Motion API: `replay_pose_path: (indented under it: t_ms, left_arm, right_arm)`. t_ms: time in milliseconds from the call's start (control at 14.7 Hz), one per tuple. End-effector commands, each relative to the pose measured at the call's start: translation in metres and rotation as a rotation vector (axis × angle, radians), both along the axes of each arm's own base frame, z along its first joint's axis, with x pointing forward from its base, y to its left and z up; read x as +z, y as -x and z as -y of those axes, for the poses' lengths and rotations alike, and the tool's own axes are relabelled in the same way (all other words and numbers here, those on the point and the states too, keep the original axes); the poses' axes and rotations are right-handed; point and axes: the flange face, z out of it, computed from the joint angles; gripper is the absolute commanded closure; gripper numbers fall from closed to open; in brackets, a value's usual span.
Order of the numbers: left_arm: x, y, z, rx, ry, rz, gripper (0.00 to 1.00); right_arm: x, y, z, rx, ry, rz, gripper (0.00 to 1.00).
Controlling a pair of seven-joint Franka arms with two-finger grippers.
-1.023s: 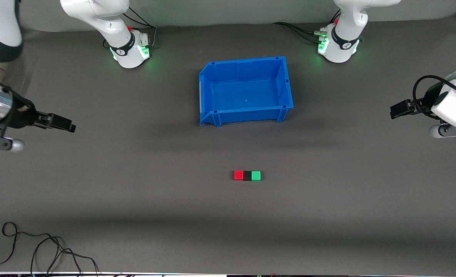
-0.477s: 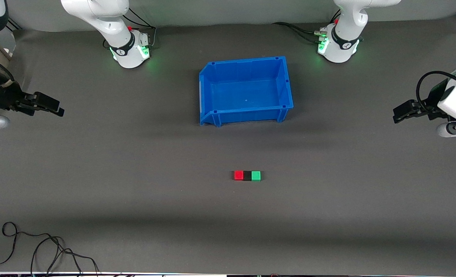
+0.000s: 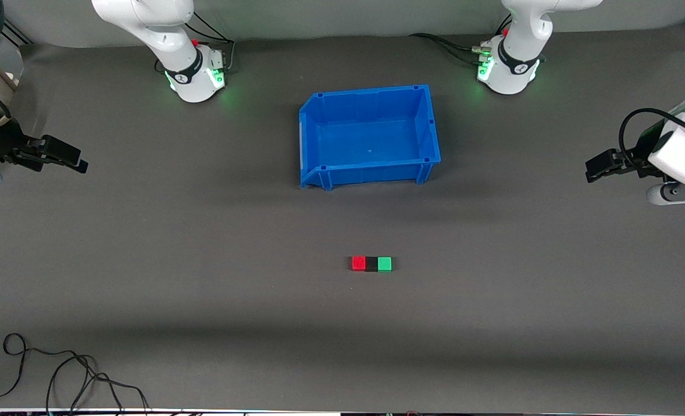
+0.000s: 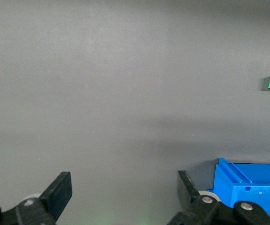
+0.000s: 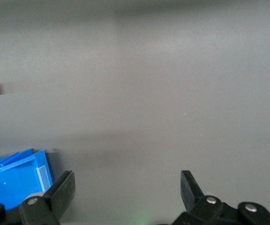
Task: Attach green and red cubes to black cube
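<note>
Left gripper [image 3: 596, 166] and right gripper [image 3: 70, 159]: jaws apart, empty, well clear of cubes. Between them on table: red [image 3: 358, 263], black [image 3: 371, 264], green [image 3: 384, 264] touching in a row. Attachment judged complete; best left undisturbed.

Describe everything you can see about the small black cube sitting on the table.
The small matte black cube rests flat on the dark grey table, nearer to the front camera than the blue plastic bin. It sits in a row, pressed between the small red cube toward the right arm's end and the small green cube toward the left arm's end. No gripper touches it.
</note>
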Motion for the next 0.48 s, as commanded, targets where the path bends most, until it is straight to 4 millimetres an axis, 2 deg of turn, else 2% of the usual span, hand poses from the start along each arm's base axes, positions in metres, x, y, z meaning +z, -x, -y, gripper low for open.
replay_pose_path:
  t_ms: [0,273,409]
  left_arm:
    - [-0.002,0.014,-0.005,-0.009,-0.006,0.009,0.0]
    - [-0.005,0.021,-0.001,-0.017,-0.006,0.003,0.0]
    - [-0.003,0.023,0.004,-0.024,-0.007,0.005,0.0]
  right_arm:
    - [0.003,0.004,-0.002,0.025,0.025,-0.004,0.0]
    - [0.001,0.004,-0.033,0.048,0.099,-0.012,0.0]
    - [0.001,0.004,-0.033,0.048,0.099,-0.012,0.0]
